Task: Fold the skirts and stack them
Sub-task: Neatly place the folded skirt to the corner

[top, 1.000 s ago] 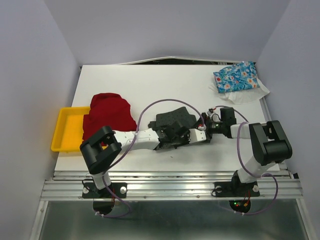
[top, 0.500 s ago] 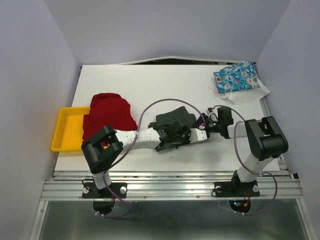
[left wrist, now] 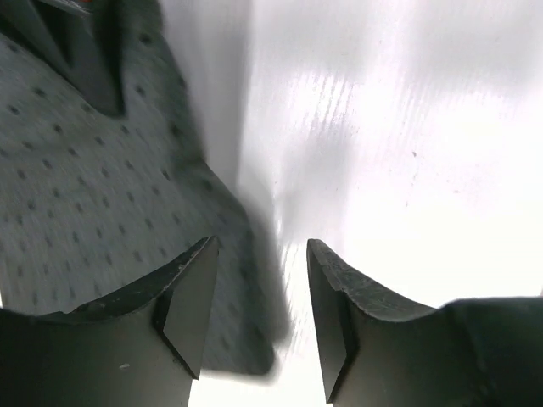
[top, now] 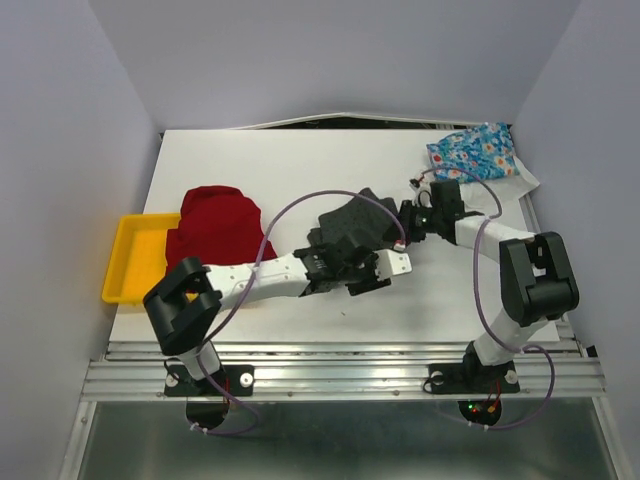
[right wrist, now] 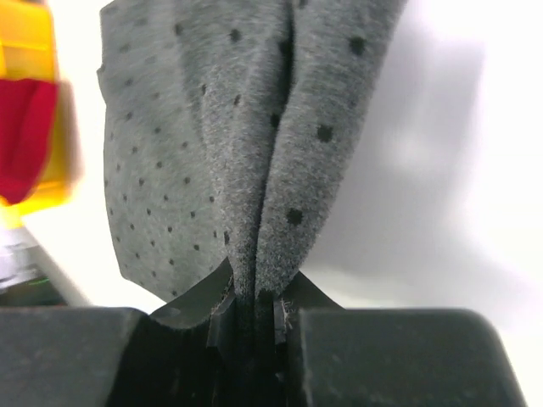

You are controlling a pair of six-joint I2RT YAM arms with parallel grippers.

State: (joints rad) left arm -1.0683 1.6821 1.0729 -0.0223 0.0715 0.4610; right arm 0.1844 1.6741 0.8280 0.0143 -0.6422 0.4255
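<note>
one red skirt (top: 215, 228) overlaps tray (top: 125, 265); right hand (right wrist: 254, 298) pinches grey skirt (top: 350, 226)

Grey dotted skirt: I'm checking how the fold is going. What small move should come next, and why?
Probably draw the left tool away from the grey skirt: its jaws are opening, while the right tool is clamped on a pinched fold.

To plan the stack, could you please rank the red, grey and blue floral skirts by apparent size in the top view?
1. red skirt
2. grey skirt, bunched and partly covered, so only narrowly ahead
3. blue floral skirt
</note>
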